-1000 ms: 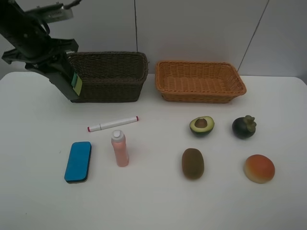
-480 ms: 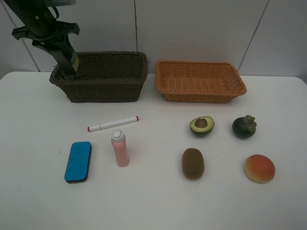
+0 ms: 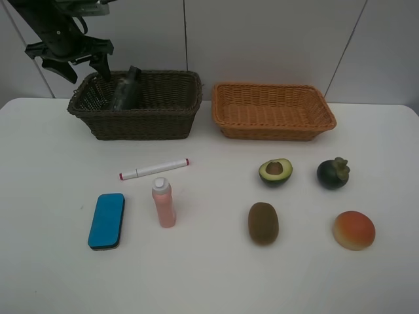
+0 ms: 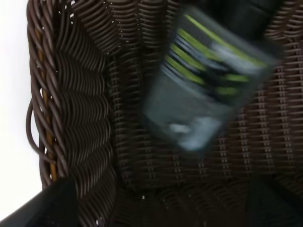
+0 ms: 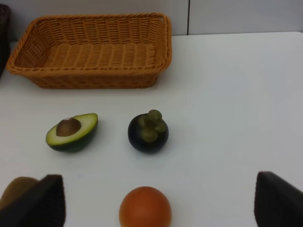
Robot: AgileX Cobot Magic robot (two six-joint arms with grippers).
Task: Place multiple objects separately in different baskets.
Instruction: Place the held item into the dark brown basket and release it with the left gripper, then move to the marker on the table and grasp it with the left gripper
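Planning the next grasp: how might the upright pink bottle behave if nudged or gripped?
The pink bottle stands tall on a narrow base, so a sideways nudge would probably tip it. Its round body may then roll.

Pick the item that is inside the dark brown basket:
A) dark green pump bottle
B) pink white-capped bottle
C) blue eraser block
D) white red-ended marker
A: the dark green pump bottle is tilted inside the dark brown basket, with its top above the rim.
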